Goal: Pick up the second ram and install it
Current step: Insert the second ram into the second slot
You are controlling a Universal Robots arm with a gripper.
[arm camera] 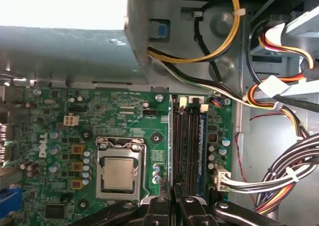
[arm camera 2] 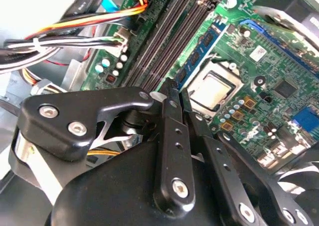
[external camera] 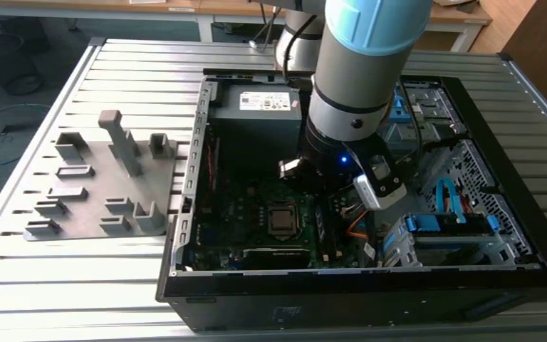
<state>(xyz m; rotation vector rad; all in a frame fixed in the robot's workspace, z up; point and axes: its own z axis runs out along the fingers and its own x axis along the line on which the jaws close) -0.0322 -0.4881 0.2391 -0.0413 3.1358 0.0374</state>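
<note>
Hovering over motherboard [arm camera: 99,116] memory slots [arm camera: 184,146], tool [arm camera 2: 174,94] closed, fingers pressed together; blue ram [arm camera: 202,151] seated in one slot.

Exterior view: even daylight-type lighting, bright on the ribbed metal table [external camera: 83,271], soft shadows only. Inside of the computer case [external camera: 350,278] is dim, motherboard [external camera: 254,214] dark and low-contrast under the arm's shadow. Small blue light glows on the arm [external camera: 345,158]. Mild softness overall.

Second wrist view: near black gripper [arm camera 2: 174,94] body is in fair focus; board behind is about as sharp, well lit. One corner is blown out white, glare on the cable bundle [arm camera 2: 60,42].

First wrist view: motherboard sharp and evenly lit, CPU [arm camera: 118,172] shows a dull sheen. Large overexposed white patch above the metal case wall [arm camera: 75,52]. Gripper links blurred at the frame edge.
</note>
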